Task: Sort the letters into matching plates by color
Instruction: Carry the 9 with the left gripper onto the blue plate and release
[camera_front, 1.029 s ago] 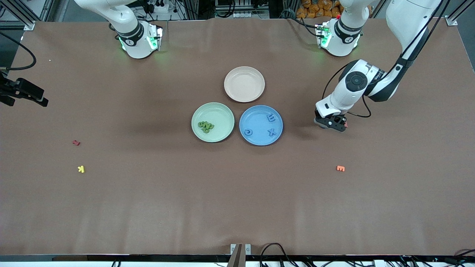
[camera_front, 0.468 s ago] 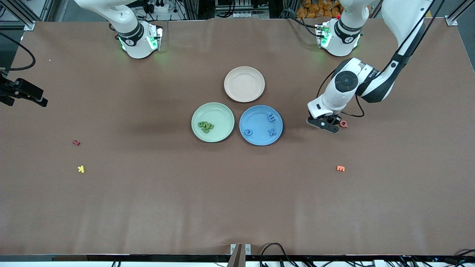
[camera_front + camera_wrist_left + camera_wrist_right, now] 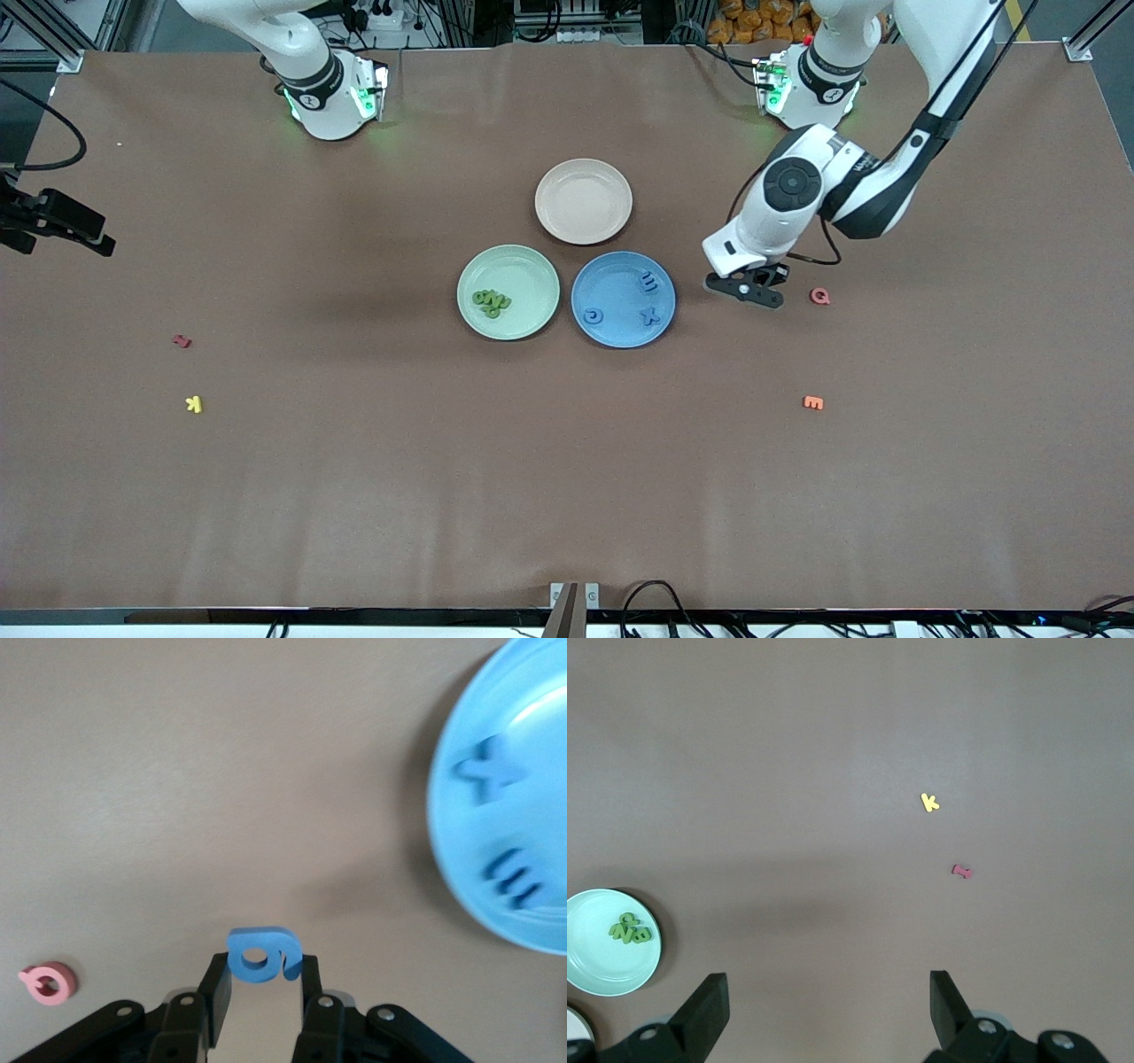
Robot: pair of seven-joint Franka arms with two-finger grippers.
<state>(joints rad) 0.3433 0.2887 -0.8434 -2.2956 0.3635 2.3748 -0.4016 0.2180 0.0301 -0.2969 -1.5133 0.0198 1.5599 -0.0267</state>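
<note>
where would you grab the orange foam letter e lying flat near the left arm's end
Take the orange foam letter E from straight above, pinching its two long outer edges. It lies flat on the brown table with bare surface all round, so only a top-down approach fits; the edges are likely parallel and firm.

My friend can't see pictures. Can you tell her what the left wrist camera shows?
The left gripper holds a blue letter above the brown table. The blue plate with two blue letters lies ahead, and a pink letter lies apart on the table.
</note>
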